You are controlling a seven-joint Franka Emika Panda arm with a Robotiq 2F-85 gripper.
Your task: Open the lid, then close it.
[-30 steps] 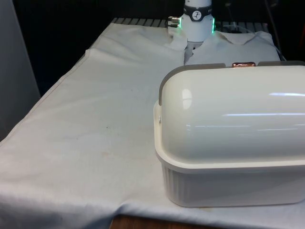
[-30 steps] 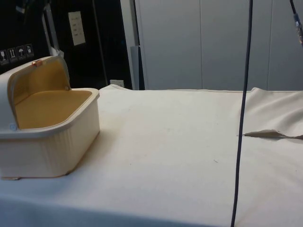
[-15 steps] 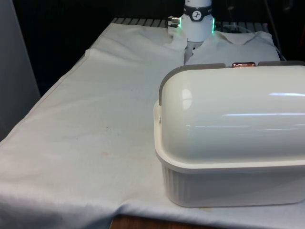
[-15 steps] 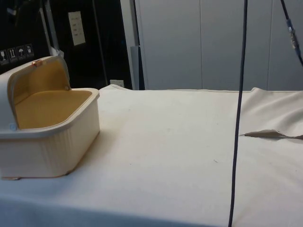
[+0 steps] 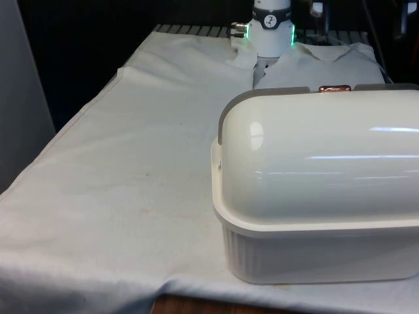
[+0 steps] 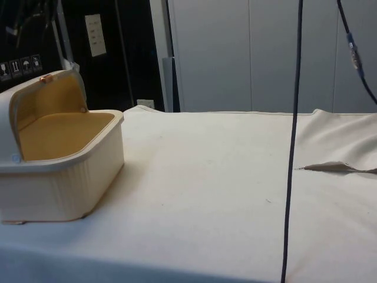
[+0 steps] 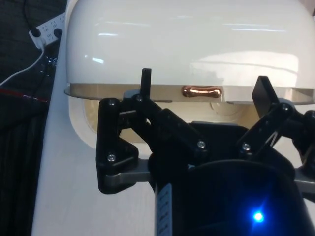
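Glossy cream plastic bread box (image 5: 321,203) near the table's front edge, rolling lid (image 6: 44,97) up. Black two-finger gripper (image 7: 204,91) spread, facing small copper handle (image 7: 202,91). Risk: glancing off the slippery handle, shoving the box.

even overhead light, cloth (image 5: 131,163) bright, backdrop dark. streaks of glare run along the glossy lid (image 5: 321,157), also in the wrist view. soft shadow beside the box (image 6: 65,183).
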